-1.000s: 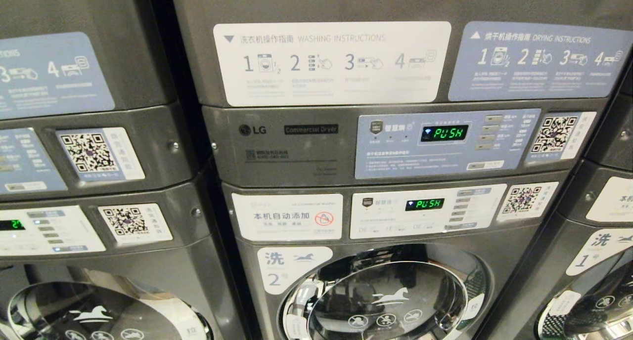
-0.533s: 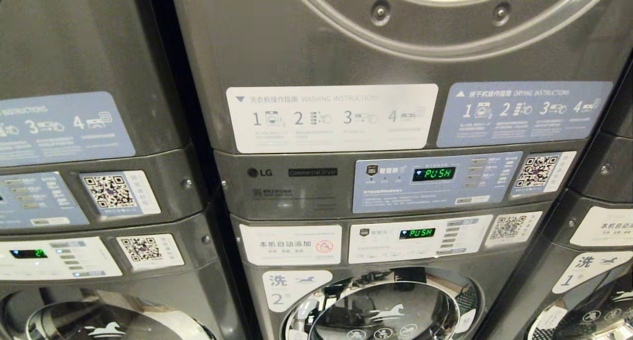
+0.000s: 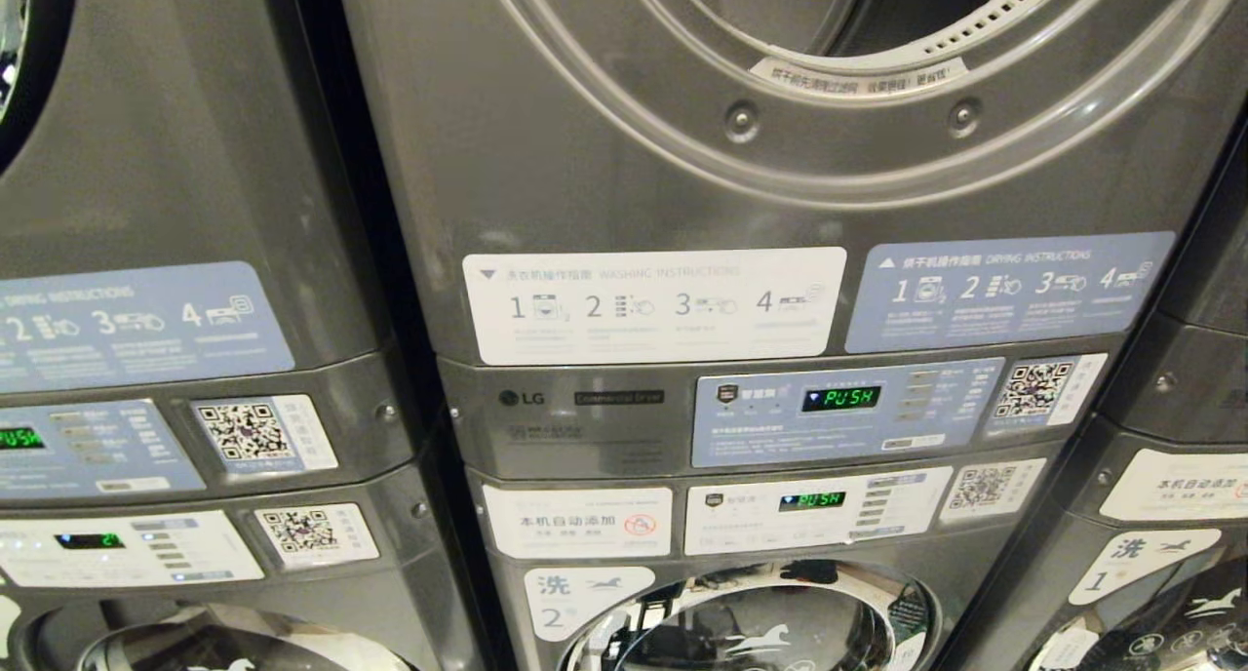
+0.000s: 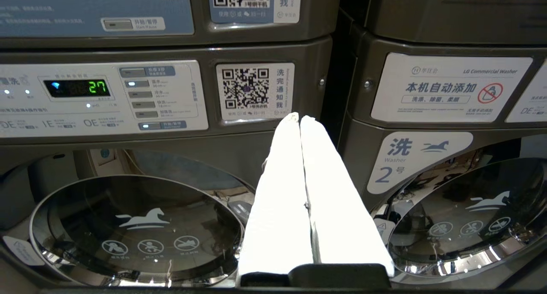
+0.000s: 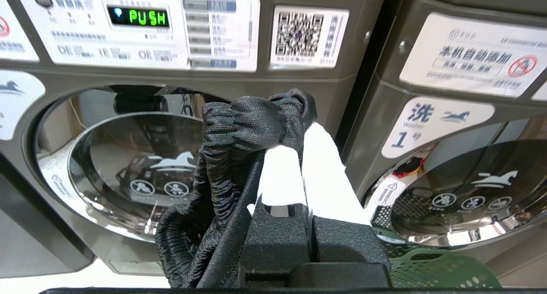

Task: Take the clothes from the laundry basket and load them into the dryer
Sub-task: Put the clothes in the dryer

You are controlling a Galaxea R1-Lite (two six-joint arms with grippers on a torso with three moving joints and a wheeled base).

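Right gripper (image 5: pixel 301 136) clamped; left gripper (image 4: pixel 299 119) closed, empty.

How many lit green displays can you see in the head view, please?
4: the dryer display on the middle stack, the washer display below it, and on the left stack an upper display at the frame edge and a lower display. Others may lie outside the frame.

My left gripper (image 4: pixel 300 119) has two long white fingers (image 4: pixel 280 208), tapering to blunt tips from a black block. My right gripper (image 5: pixel 301 133) looks different: shorter white fingertips (image 5: pixel 327 178), textured black base.
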